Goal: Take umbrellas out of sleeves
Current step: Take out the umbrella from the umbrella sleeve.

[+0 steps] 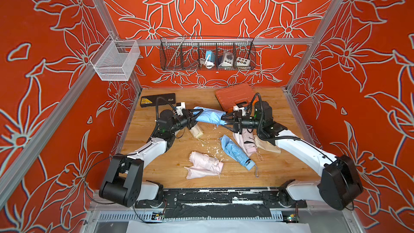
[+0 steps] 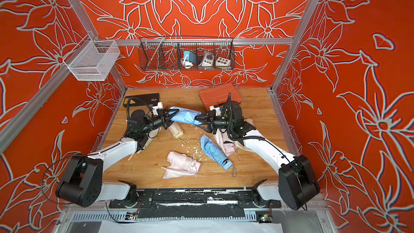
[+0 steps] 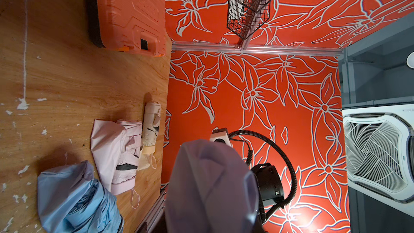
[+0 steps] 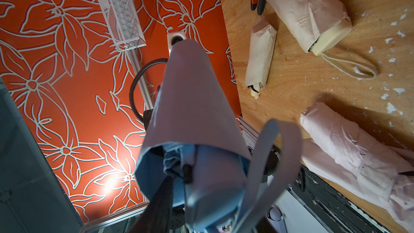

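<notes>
Working on the blue one. My tip for this step: the left pincer [image 1: 192, 117] should pinch only the closed tip of the light blue sleeve [image 1: 208, 114], fabric alone. The right pincer [image 1: 225, 121] should take the hard handle end at the sleeve's mouth, not the rim of the cover. Then pull straight apart along the roll, left and right, no twisting, or I reckon the limp cover bunches up and drags the pleats with it. Watch the wrist strap [image 4: 280, 149] too. It loops out right by the mouth and could snag a jaw.

Pincer state: the left one is narrow and clamped on the sleeve's left tip. The right one has its jaws either side of the right end, but I honestly can't tell whether it's gripping the handle, the cover or nothing. The right wrist view shows the sleeved light blue umbrella [image 4: 177, 162] tucked inside the open mouth, so it's not out yet.

The bundle hangs between the arms above the far middle of the tabletop [image 1: 280, 175]. Just below the left pincer lies a cream umbrella [image 1: 196, 130] that looks sleeved. Nearer me, a pale pink umbrella [image 1: 202, 159] rests on its flat pink sleeve [image 1: 197, 173], so that one's done, I'd say. A second light blue umbrella [image 1: 235, 152] lies to its right. The orange case [image 1: 234, 96] sits at the far side.
</notes>
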`<state>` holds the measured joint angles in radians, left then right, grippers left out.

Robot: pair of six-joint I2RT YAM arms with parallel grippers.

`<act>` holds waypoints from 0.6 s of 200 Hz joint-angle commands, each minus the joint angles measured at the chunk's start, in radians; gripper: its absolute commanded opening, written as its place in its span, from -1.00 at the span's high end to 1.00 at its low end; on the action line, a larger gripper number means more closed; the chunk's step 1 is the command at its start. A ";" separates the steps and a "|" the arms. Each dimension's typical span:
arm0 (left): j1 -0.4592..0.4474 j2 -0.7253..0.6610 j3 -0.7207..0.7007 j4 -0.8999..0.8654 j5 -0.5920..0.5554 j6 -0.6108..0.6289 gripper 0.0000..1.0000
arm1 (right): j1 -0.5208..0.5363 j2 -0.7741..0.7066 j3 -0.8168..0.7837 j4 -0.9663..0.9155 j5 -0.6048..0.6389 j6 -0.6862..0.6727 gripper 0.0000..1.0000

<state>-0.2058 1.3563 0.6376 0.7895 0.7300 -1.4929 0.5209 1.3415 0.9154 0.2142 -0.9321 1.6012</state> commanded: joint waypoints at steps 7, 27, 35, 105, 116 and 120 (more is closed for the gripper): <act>-0.023 -0.027 0.013 0.045 0.054 0.016 0.62 | 0.008 -0.001 0.047 0.083 0.011 0.008 0.42; -0.023 -0.025 0.017 0.044 0.052 0.016 0.62 | 0.008 -0.008 0.032 0.085 0.011 0.008 0.63; -0.023 -0.022 0.021 0.043 0.052 0.017 0.62 | 0.007 -0.011 0.023 0.087 0.007 0.006 0.73; 0.023 -0.049 0.039 -0.087 0.074 0.109 -0.49 | -0.035 -0.028 -0.006 0.093 -0.047 -0.056 1.00; 0.037 -0.064 0.042 -0.135 0.075 0.144 -0.59 | -0.047 -0.034 -0.004 0.073 -0.056 -0.081 1.00; 0.042 -0.071 0.043 -0.151 0.077 0.156 -0.61 | -0.051 -0.035 -0.004 0.069 -0.061 -0.090 1.00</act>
<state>-0.1917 1.3369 0.6552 0.7155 0.7723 -1.4204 0.4953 1.3388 0.9009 0.2436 -0.9493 1.5776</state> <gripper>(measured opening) 0.770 0.297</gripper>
